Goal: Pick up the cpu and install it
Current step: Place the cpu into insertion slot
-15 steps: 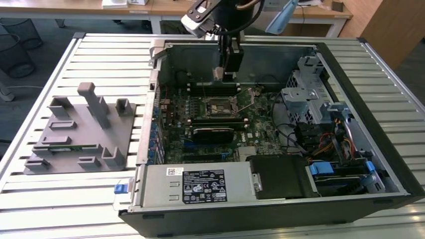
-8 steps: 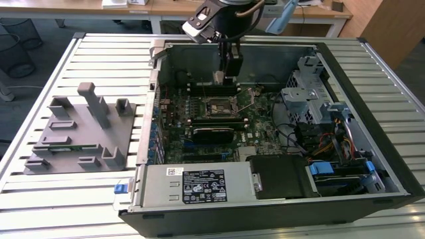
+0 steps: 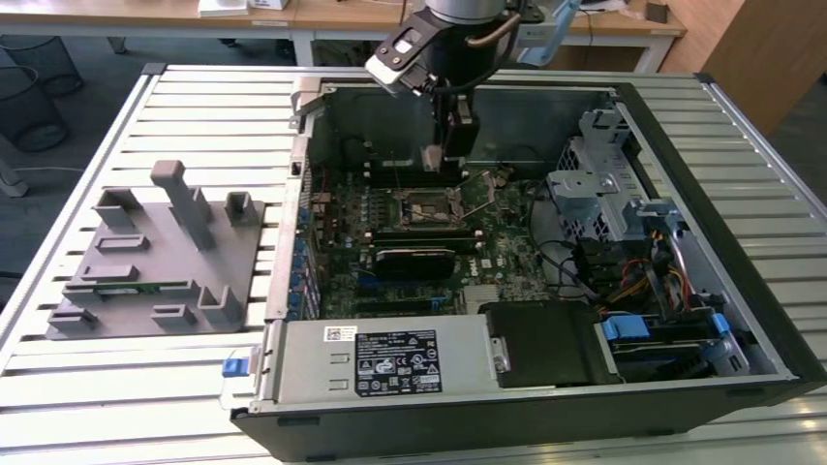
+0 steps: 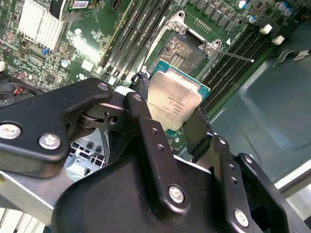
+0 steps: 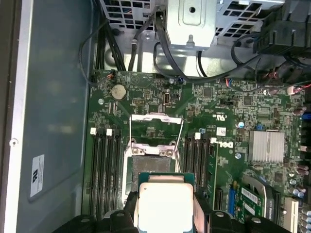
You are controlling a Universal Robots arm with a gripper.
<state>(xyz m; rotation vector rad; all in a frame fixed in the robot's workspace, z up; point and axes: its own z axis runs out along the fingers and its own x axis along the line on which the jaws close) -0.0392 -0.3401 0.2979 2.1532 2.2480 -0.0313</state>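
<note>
A slatted metal counter (image 3: pixel 77 126) carries an open computer case (image 3: pixel 672 145), which lies on its side. Inside it is the green board (image 3: pixel 387 208), and in the exterior view its open socket (image 5: pixel 150 145) is in the far part. The pincer (image 4: pixel 170 110) hangs over the board next to this socket. It is closed on the cpu (image 4: pixel 174 97), with its two fingers (image 4: pixel 197 128) pressing on opposite edges.

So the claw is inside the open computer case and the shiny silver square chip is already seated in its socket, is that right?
Not quite. The shiny silver square chip is not seated: the black claw holds it between its fingers, clear of the empty dark socket, as the second wrist view shows. The claw is indeed inside the open computer case.
</note>
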